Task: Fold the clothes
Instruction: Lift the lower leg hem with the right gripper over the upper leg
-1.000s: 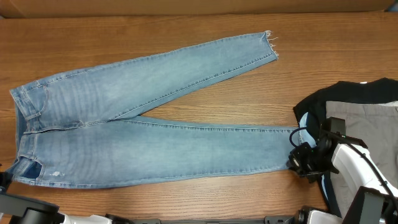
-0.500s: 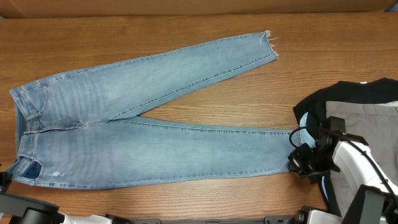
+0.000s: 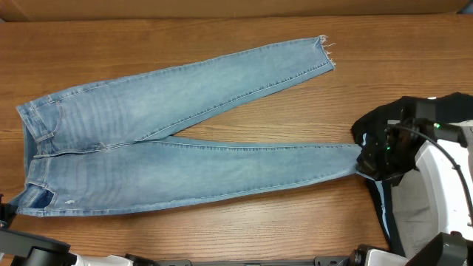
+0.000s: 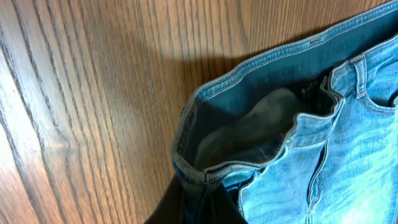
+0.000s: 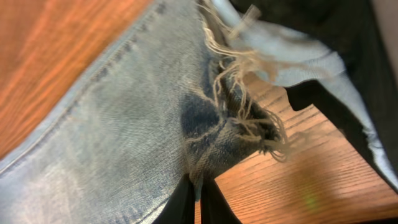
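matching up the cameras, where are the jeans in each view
overhead: jeans spread across the table, waist left, lower leg's hem at the right gripper.
left wrist: open waistband fills the right and bottom.
right wrist: frayed hem pinched at bottom centre.
shared landmark: the wood-grain table.

I work at a wooden table [image 3: 222, 236], warm brown, with an oak-like grain running along its length. Beyond its far edge lies a plain tan strip [image 3: 222, 7], flat and matte; whether it is wall or board I cannot tell. The light is soft and even. Close up, the wood carries one blurred shadow [image 4: 205, 59].
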